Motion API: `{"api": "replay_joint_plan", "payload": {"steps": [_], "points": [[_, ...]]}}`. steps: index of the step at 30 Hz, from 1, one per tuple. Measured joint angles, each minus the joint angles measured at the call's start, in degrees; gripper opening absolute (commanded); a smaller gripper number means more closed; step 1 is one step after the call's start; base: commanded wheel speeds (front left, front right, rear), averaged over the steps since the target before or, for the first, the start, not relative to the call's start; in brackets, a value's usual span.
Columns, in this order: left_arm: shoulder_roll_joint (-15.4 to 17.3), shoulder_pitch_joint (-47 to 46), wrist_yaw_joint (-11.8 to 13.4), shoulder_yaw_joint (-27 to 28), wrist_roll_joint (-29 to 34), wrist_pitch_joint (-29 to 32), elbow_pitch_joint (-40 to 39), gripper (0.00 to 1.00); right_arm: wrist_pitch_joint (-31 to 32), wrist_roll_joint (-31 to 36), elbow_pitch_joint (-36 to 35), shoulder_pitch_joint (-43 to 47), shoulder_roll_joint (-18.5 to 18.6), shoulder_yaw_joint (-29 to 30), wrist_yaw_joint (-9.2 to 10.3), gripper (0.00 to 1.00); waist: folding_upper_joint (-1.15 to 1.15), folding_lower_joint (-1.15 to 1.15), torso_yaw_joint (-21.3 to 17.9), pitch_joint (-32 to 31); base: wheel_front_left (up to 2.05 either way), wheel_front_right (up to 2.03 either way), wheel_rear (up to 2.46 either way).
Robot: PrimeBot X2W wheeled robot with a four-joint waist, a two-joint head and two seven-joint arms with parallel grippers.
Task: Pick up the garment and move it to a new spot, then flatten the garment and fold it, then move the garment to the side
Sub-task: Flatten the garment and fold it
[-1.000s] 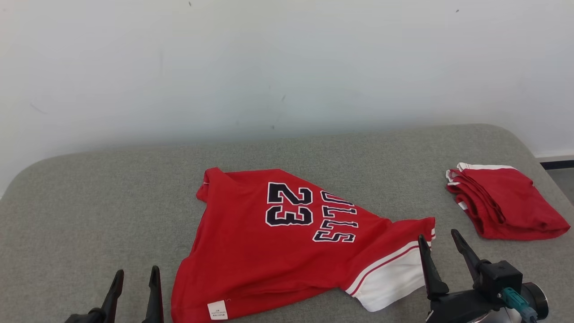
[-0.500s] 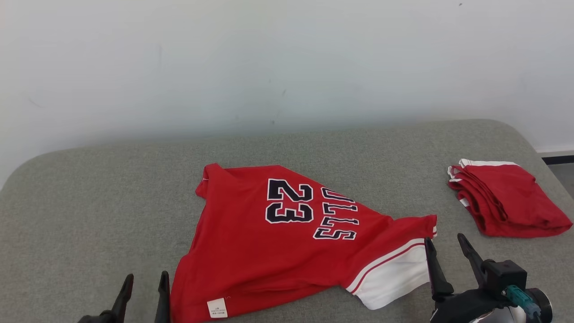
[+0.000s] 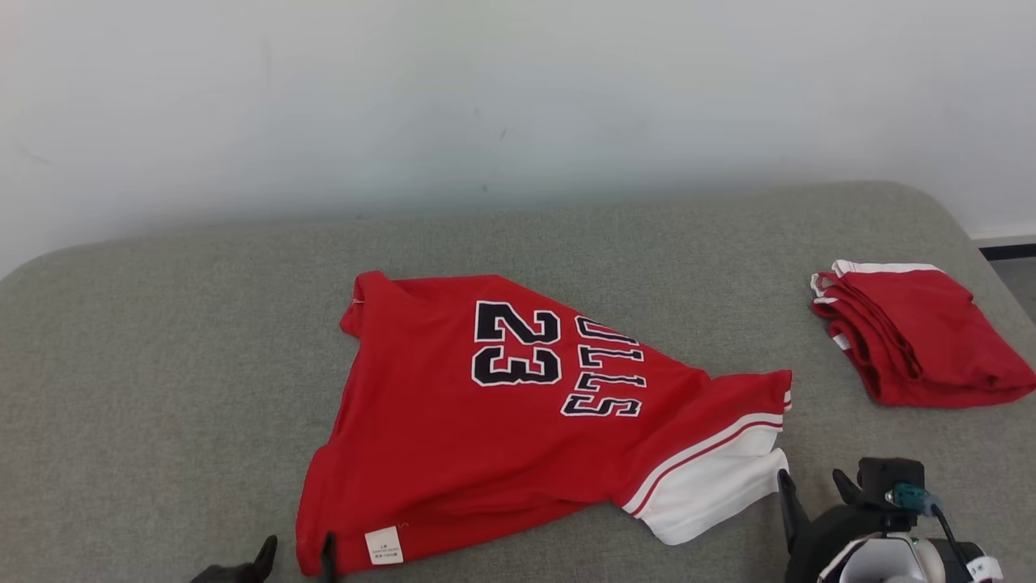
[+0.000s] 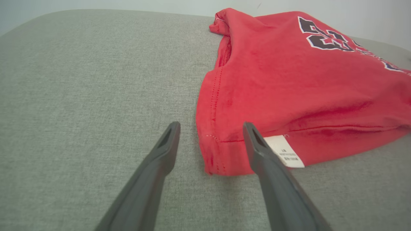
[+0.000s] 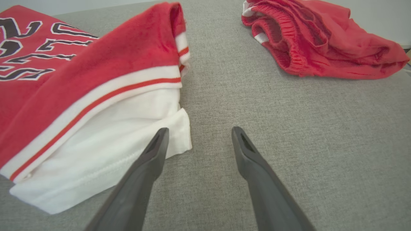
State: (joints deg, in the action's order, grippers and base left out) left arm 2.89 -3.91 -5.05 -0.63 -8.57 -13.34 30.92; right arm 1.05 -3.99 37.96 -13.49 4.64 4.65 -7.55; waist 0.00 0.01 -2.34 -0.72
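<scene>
Head view showed the red jersey (image 3: 502,421) lying midway across the grey cushion (image 3: 162,364), doubled over askew rather than flat. Both pincers stood spread and empty: the left gripper (image 4: 211,125) astride the jersey's labelled corner, the right gripper (image 5: 197,130) just beside its white trim (image 5: 96,144). Perhaps the relocation was done; flattening, folding and setting aside, maybe by the folded red shorts (image 3: 914,336), seemed left.

**Right gripper** (image 3: 811,481) — two long, dark grey fingers (image 5: 257,173), tapered, each with a slotted recess near the tip. Behind them sits a square black wrist block (image 3: 890,476). On the block's right is a teal connector (image 3: 906,495) trailing a thin dark cable (image 3: 943,530); below the block is a pale, rounded forearm shell (image 3: 878,563). **Left gripper** (image 3: 298,544) — matching dark fingers.
</scene>
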Motion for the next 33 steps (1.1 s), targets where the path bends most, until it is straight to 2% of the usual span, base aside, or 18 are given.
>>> {"api": "replay_joint_plan", "payload": {"steps": [9, 18, 19, 20, 21, 22, 23, 33], "points": [[0.0, -4.4, 0.09, -1.72, 0.09, 1.25, 4.21, 1.0, 1.44, 1.68, 10.65, -7.14, 0.05, -0.35, 0.0, 1.0, 0.0, 0.0, 1.24, 2.12, 0.0, 0.0, 0.0], [0.33, -6.12, -0.52, -3.27, -0.13, 3.24, 6.16, 1.0, 1.36, 0.63, 17.24, -11.18, 0.34, -1.99, 0.0, 1.0, 0.0, 0.0, 2.36, 3.76, 0.0, 0.0, 0.0], [0.43, -6.12, -0.55, -3.46, -0.18, 3.07, 6.11, 0.97, 1.16, 0.41, 17.79, -11.47, 0.38, -2.24, 0.01, 0.91, 0.0, 0.0, 2.41, 3.86, 0.0, 0.0, 0.0], [0.54, -6.12, -0.59, -3.57, -0.26, 2.72, 6.0, 0.81, 0.97, 0.25, 18.25, -11.74, 0.45, -2.55, 0.11, 0.38, 0.0, 0.0, 2.47, 3.91, 0.0, 0.0, 0.0], [0.66, -6.12, -0.74, -3.69, -0.43, 2.61, 5.88, 0.38, 0.91, 0.01, 18.75, -12.0, 0.47, -2.88, 0.12, 0.0, 0.0, 0.0, 2.51, 3.91, 0.0, 0.0, 0.0], [0.8, -6.11, -0.97, -3.86, -0.45, 2.13, 5.72, 0.1, 0.83, -0.1, 19.14, -12.23, 0.45, -3.21, 0.11, 0.0, 0.0, -0.01, 2.54, 3.88, 0.0, 0.0, 0.0], [0.89, -6.11, -1.0, -3.96, -0.54, 1.97, 5.61, 0.0, 0.59, -0.36, 19.53, -12.38, 0.38, -3.5, 0.1, 0.0, 0.0, -0.01, 2.59, 3.82, 0.0, 0.0, 0.0], [1.02, -5.62, -1.54, -4.92, -2.49, 1.96, 6.08, 0.0, -2.29, -4.15, 21.07, -12.43, 0.36, -5.41, 0.07, 0.0, 0.0, -0.01, 2.2, 2.73, 0.0, 0.0, 0.0]]}}
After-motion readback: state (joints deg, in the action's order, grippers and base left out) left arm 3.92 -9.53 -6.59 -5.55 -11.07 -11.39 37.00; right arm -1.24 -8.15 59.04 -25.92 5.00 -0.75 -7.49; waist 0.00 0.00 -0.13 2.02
